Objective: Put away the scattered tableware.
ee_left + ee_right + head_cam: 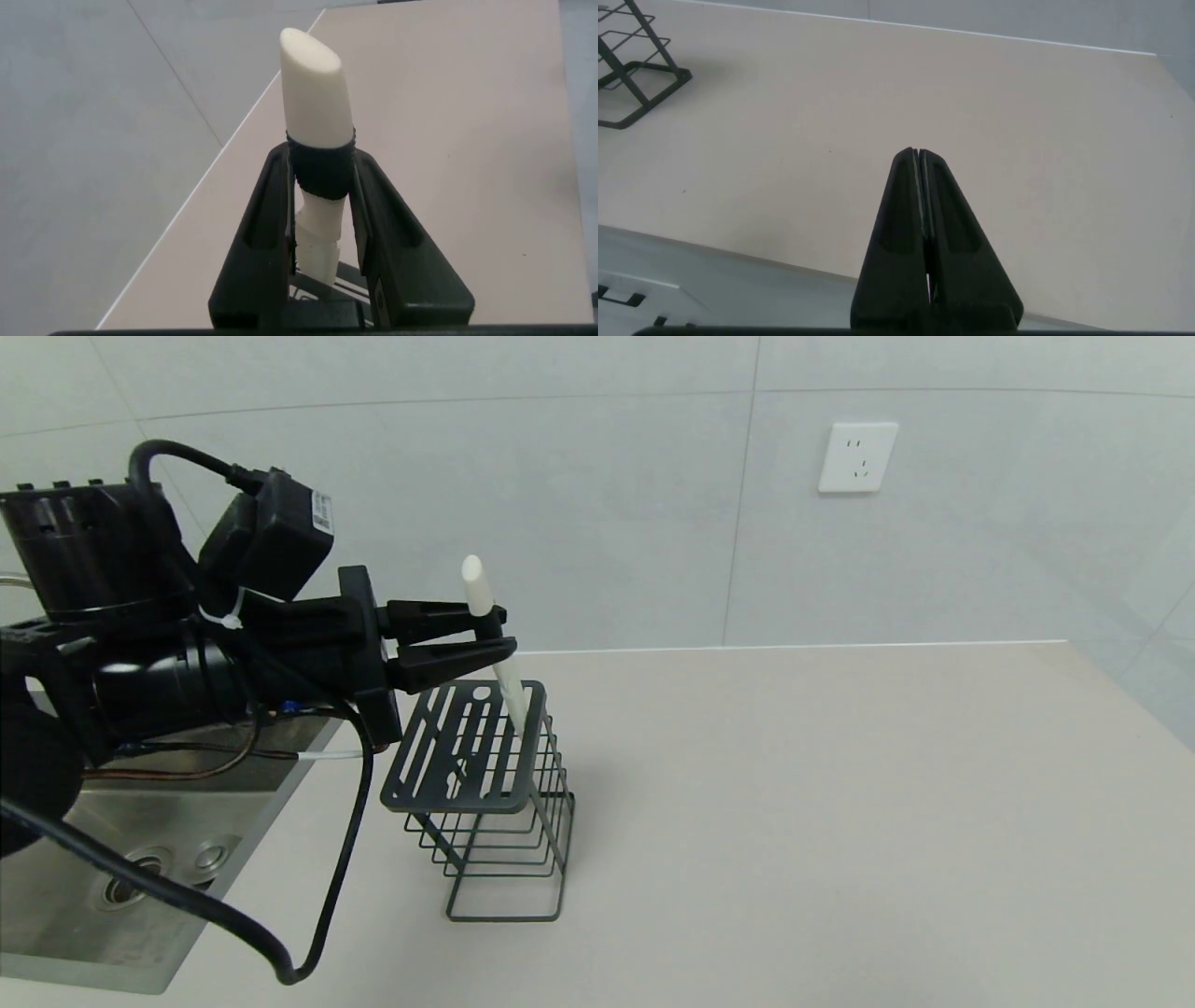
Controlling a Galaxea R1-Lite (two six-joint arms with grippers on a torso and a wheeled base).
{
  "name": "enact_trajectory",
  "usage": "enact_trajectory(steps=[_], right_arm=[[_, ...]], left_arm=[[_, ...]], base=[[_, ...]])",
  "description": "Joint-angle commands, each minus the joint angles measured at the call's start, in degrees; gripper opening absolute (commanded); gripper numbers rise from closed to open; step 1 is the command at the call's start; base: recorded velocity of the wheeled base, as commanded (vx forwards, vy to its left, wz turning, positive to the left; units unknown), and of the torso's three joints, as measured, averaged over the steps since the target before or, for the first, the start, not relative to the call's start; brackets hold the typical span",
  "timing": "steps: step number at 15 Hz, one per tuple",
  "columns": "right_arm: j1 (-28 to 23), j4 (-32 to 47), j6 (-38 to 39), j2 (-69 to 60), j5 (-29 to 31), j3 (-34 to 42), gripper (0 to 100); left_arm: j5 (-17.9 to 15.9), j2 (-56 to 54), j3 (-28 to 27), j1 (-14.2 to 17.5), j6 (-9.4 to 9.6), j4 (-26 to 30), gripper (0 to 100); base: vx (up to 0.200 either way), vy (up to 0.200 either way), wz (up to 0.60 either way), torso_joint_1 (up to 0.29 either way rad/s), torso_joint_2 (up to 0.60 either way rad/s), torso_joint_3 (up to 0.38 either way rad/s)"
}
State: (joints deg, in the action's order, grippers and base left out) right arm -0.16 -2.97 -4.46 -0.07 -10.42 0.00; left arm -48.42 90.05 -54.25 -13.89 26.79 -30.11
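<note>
Stainless steel sink basin sunk into the counter, left of the dark grey wire cutlery rack. Pale beige countertop runs right from the rack, back to a grey tiled wall. White wall socket high on the wall, well right of the rack.

Left gripper hangs just above the rack's rear edge, fingers clamped on a white rod-shaped utensil handle. Handle near upright, slightly tilted; its lower end reaches the rack's slotted top plate. Cannot tell whether it sits in a slot.

Left wrist view: both fingers press the handle's dark band, and the slanted cut tip shows above them. The head view is too far off for either detail.

Right wrist view: right gripper over the countertop, well apart from the rack, fingers pressed together with nothing between.
</note>
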Motion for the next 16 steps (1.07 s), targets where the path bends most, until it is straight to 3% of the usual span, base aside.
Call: enact_trajectory(steps=[1,16], right_arm=[[-0.02,-0.01,-0.02,0.07,-0.04,0.00,0],[-0.02,-0.01,0.07,0.07,-0.04,0.00,0]], left_arm=[[-0.01,0.74,0.37,0.00,0.01,-0.21,0],[0.17,2.94,2.48,0.00,0.19,-0.83,0]], base=[[0.000,0.000,0.00,0.000,0.00,0.000],[0.000,0.000,0.00,0.000,0.00,0.000]])
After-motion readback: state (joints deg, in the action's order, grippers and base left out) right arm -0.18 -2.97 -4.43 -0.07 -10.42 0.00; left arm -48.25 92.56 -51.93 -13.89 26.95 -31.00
